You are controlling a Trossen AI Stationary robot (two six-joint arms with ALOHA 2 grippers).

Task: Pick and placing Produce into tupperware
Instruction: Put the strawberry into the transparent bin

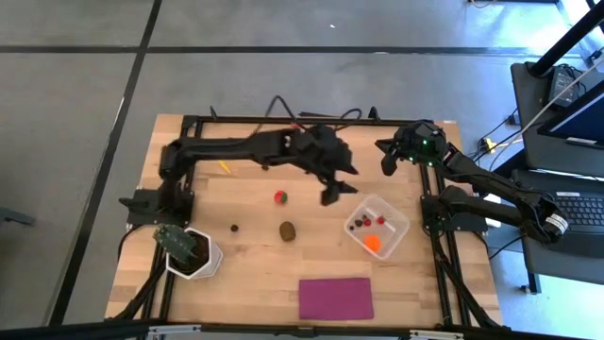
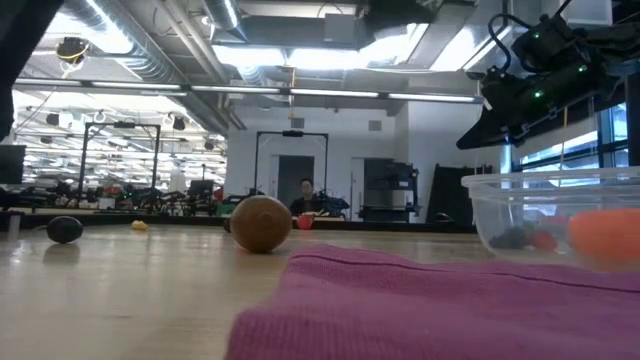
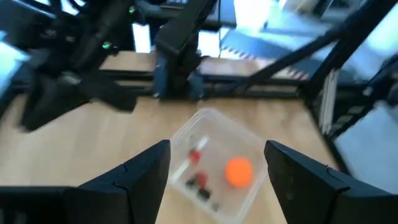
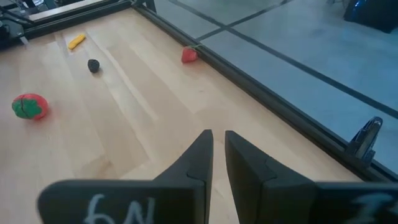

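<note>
Several tiny toy fruits lie loose on the pale wooden table (image 1: 255,255): a red-and-green round piece (image 1: 280,197), a brown oval (image 1: 287,229), a small dark berry (image 1: 234,227), a yellow bit (image 1: 225,166) near the far edge, and a small red piece (image 4: 189,55) against the frame rail. The clear shallow plastic tub (image 1: 398,231) stands on the right side of the table and already holds an orange ball (image 1: 374,243), small red pieces and dark berries.

The left gripper (image 1: 332,192) is held above the table between the red-and-green piece and the tub, its fingers spread with nothing between them. The right gripper (image 4: 215,149) waits at the far right corner, fingers almost pressed together and empty.

All pieces are judged light and rigid, with smooth rounded skins likely to roll or squirt out under a pinch. The brown oval is best taken across its narrow middle, the round piece across its widest part, from straight above. The thin-walled tub is likely to slide if bumped.
</note>
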